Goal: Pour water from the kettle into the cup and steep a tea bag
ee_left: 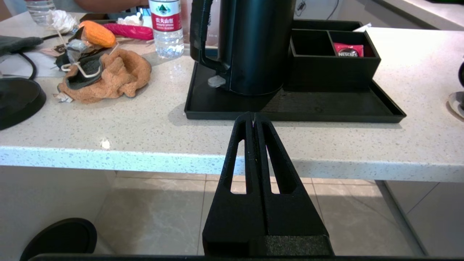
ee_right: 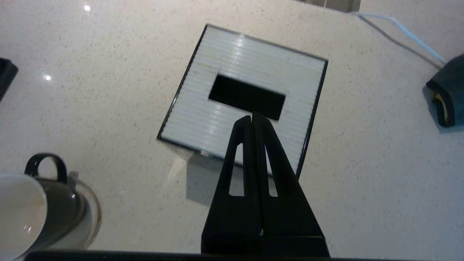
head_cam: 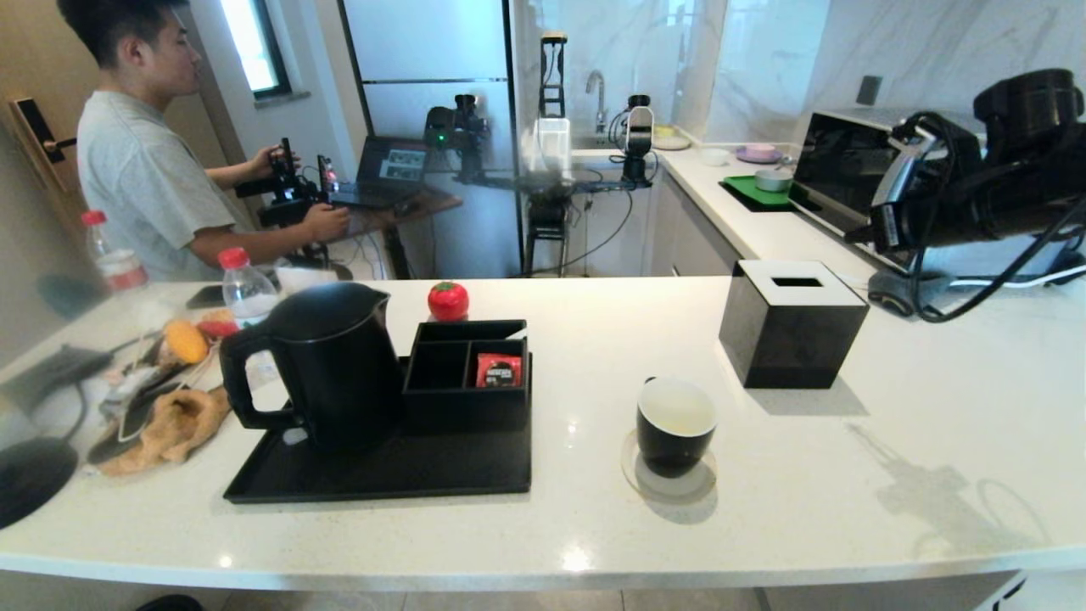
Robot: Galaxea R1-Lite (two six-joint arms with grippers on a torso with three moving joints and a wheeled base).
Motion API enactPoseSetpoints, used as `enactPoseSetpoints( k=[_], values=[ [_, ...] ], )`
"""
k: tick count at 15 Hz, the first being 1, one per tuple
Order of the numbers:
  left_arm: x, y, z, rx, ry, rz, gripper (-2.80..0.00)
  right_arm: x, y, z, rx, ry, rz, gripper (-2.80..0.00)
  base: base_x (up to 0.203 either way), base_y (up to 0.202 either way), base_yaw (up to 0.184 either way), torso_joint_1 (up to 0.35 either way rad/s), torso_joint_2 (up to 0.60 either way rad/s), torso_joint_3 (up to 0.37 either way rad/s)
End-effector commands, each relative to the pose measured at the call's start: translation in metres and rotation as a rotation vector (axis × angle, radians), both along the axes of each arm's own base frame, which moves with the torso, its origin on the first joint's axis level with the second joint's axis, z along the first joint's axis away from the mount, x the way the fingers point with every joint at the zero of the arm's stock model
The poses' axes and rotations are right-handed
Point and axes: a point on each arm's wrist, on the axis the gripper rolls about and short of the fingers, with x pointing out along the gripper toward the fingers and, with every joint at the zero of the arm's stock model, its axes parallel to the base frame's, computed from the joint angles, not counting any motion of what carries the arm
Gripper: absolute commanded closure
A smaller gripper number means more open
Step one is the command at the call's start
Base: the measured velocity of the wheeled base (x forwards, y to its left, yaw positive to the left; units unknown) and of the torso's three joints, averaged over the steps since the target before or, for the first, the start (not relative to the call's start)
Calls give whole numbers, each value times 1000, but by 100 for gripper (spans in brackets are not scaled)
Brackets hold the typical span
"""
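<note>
While both tools are pinched shut and empty, the kettle (head_cam: 327, 365) waits untouched.
It stands on the tray (head_cam: 382, 471) toward the tabletop's left edge, handle leftward, nearer the left tool (ee_left: 253, 117); the right tool (ee_right: 252, 119) hovers over the tissue box (ee_right: 246, 96), beside the cup (head_cam: 675, 424).

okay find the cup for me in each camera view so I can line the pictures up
Head view: the cup stands on a round coaster, lower centre, right of the black tray.
Left wrist view: only a dark sliver of it at the right edge.
Right wrist view: bottom-left corner, handle showing.
Shared landmark: the white speckled counter; the tissue box only shows in head and right wrist views.
</note>
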Motion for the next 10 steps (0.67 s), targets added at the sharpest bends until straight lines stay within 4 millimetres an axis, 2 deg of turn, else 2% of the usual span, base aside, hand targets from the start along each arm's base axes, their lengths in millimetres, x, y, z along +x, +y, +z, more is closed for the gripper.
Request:
enactPoseSetpoints(
  k=[1,5,10],
  values=[
    [0,0,0,-1,-2,1,0,-34,2,16,-2,-18,-1,0,0,0,0,0,0,0],
    [0,0,0,-1,-1,1,0,-108,8,13,4,14,-5,0,0,0,0,0,0,0],
    [0,0,0,-1,-1,1,0,-204,16,-21,27,-13,-29,0,0,0,0,0,0,0]
  ],
)
